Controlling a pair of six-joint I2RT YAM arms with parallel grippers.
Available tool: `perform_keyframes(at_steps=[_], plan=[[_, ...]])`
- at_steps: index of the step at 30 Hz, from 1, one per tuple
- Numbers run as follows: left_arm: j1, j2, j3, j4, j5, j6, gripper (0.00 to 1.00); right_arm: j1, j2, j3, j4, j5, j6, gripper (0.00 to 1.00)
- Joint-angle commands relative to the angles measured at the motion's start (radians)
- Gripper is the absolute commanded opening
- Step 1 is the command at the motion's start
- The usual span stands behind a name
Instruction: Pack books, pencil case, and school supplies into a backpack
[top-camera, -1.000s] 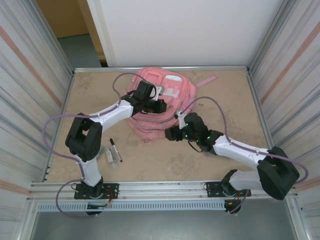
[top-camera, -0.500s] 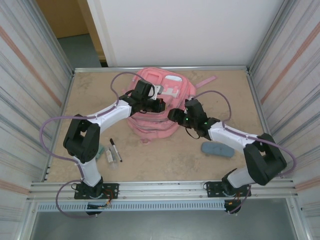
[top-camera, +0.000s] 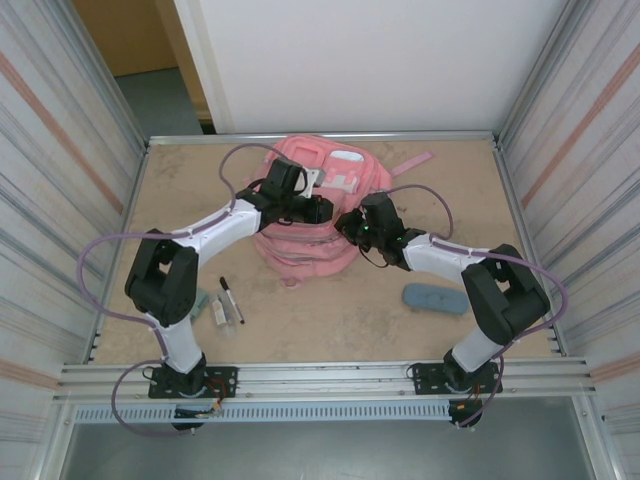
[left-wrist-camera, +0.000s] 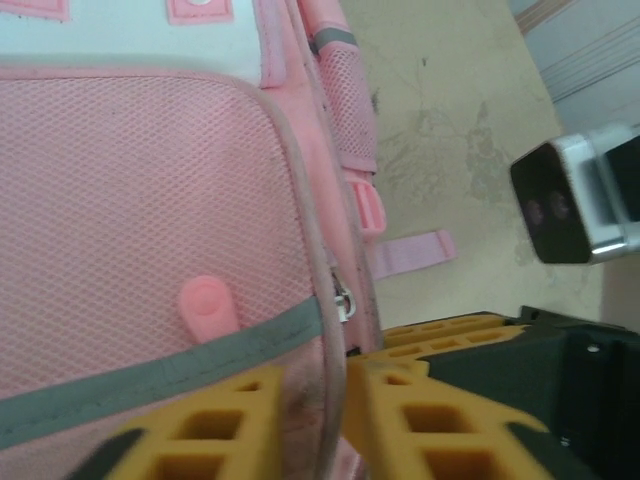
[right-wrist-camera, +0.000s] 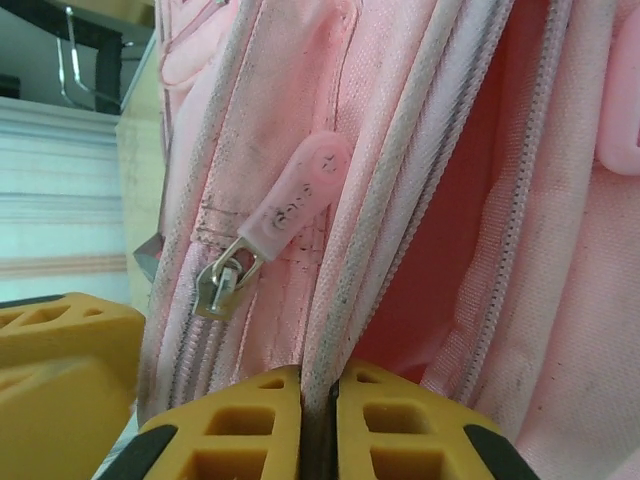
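At the backpack's (top-camera: 300, 255) open side, your right gripper (top-camera: 347, 222) has swung in from the near table, uncovering the pencil case (top-camera: 434, 298), which lies well apart from the backpack. Its jaws pinch the zip lip. Your left gripper (top-camera: 322, 210) parts its jaws beside the facing seam, so spreading the opening likely comes next.

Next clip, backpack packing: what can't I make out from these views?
1. Backpack interior: right wrist view, fabric pinched in the right gripper hides any contents.
2. Grey-green block: top view, partly under the left arm's elbow.
3. Pale piece beside the marker: top view, too small to identify.
4. Left gripper: left wrist view, jaws cut off by the bottom edge.
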Motion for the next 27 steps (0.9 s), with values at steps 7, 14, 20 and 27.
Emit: perform_keyframes(at_steps=[7, 14, 20, 27], plan=[[0.002, -0.354, -0.259, -0.116, -0.011, -0.032, 0.43, -0.001, 0.012, 0.082, 0.065, -0.088, 0.067, 0.05], [-0.023, -0.362, -0.368, -0.095, -0.078, -0.034, 0.44, 0.002, 0.008, 0.096, 0.049, -0.121, 0.048, 0.05], [-0.024, -0.298, -0.345, -0.078, -0.146, -0.028, 0.46, 0.008, 0.006, 0.097, 0.043, -0.126, 0.044, 0.05], [-0.023, -0.269, -0.34, -0.04, -0.185, -0.014, 0.47, 0.019, 0.011, 0.114, 0.042, -0.138, 0.039, 0.04]])
